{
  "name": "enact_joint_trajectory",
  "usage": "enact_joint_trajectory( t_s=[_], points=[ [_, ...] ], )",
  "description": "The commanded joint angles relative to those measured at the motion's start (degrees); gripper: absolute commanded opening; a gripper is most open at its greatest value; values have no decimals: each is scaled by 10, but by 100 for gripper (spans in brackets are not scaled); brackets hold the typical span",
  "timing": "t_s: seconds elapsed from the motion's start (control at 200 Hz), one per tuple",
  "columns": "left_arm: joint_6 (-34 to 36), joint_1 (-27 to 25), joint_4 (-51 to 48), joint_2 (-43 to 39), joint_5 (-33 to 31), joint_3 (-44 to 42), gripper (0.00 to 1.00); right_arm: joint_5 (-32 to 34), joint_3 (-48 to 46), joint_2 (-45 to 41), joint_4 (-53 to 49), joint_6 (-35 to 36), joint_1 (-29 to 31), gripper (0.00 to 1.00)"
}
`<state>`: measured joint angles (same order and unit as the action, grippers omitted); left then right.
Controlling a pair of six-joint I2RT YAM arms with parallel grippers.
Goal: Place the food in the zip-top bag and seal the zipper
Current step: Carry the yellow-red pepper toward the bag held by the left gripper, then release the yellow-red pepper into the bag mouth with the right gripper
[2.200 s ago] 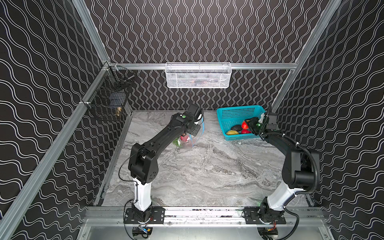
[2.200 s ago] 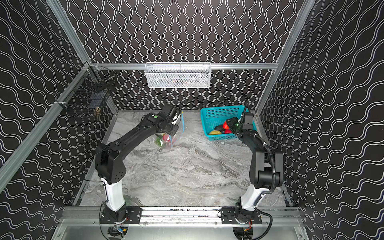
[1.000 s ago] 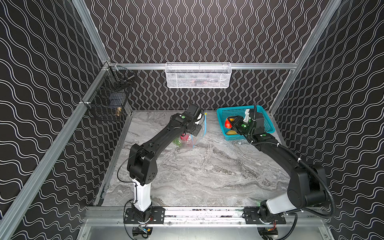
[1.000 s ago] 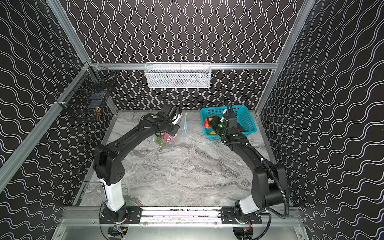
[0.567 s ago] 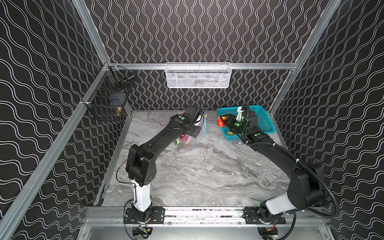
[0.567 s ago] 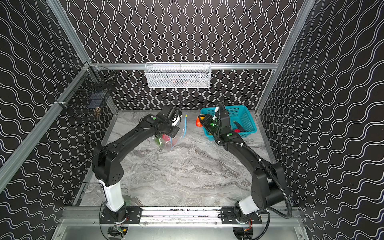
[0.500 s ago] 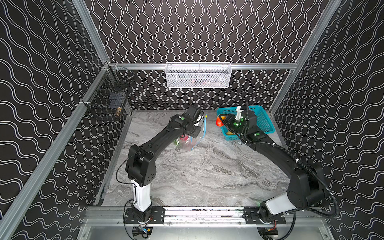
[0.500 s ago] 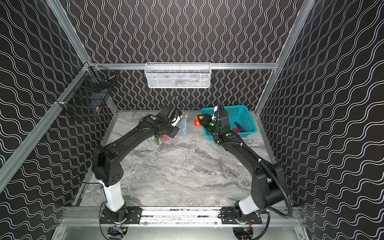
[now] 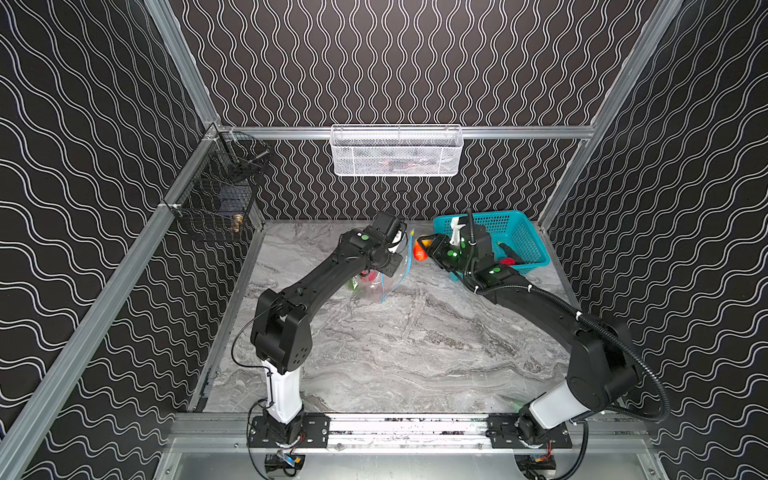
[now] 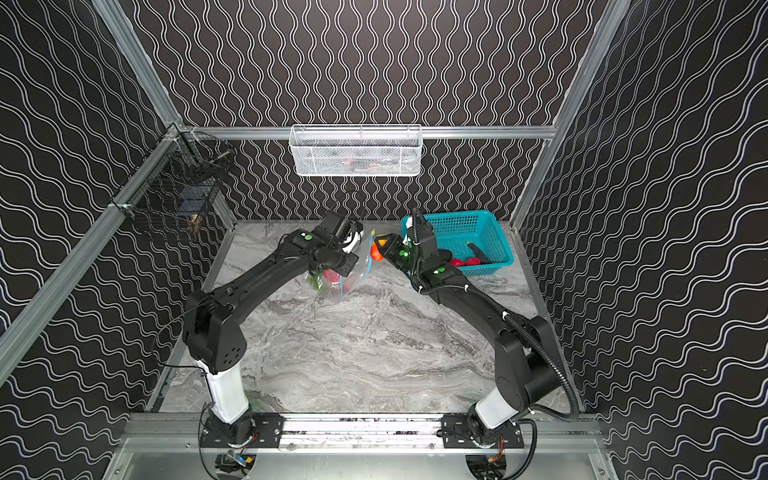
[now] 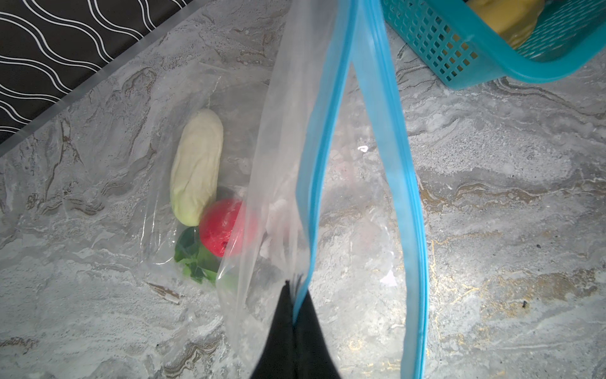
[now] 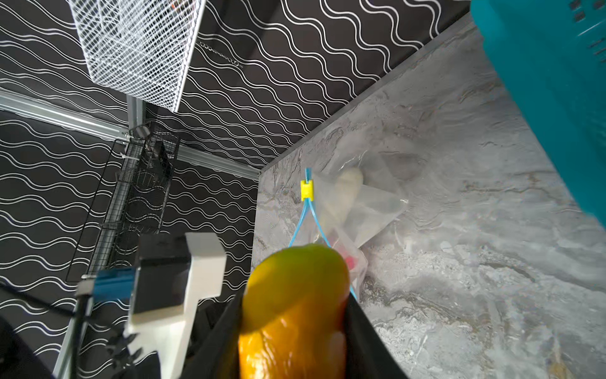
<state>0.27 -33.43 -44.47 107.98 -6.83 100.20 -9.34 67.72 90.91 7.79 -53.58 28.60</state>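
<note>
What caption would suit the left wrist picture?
Left gripper pinches the open zip-top bag, white oblong vegetable and red fruit inside.

The right wrist view shows the orange-yellow fruit (image 12: 295, 295) and teal basket (image 12: 551, 98) blurred and cut off.

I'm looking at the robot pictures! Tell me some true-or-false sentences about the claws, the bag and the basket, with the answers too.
1. The right claw holds an orange-yellow toy fruit. True.
2. The zip-top bag is empty. False: a white oblong one and a red round fruit lie inside.
3. The left claw pinches the bag's edge. True.
4. The zipper is sealed. False: its blue strips stand apart, so the mouth is open.
5. The teal basket holds nothing. False: red fruits lie in it.
</note>
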Motion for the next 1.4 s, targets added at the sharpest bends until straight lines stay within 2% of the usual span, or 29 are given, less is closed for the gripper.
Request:
enact_joint_trajectory(
  t_s=[0.0,0.295,0.821,1.011,1.111,1.186,1.341,1.396],
  points=[
    [-3,0,-1,-2,6,5,0,8,11,10,26,-11,11,23],
    [-5,-1,-8,-2,9,15,0,10,23,41,32,-16,47,23],
    [-12,-1,-28,2,21,43,0,6,55,94,34,-21,65,27],
    [-13,0,-32,-1,20,50,0,-2,65,110,27,-25,66,42],
    [-14,0,-35,-1,21,55,0,-9,71,113,25,-23,67,43],
    [-14,0,-37,-2,20,60,0,-4,80,115,5,-19,67,54],
    [-14,0,-43,3,9,72,0,14,79,109,-24,-16,67,68],
    [-13,0,-46,3,4,78,0,22,82,107,-36,-13,67,69]
  ],
)
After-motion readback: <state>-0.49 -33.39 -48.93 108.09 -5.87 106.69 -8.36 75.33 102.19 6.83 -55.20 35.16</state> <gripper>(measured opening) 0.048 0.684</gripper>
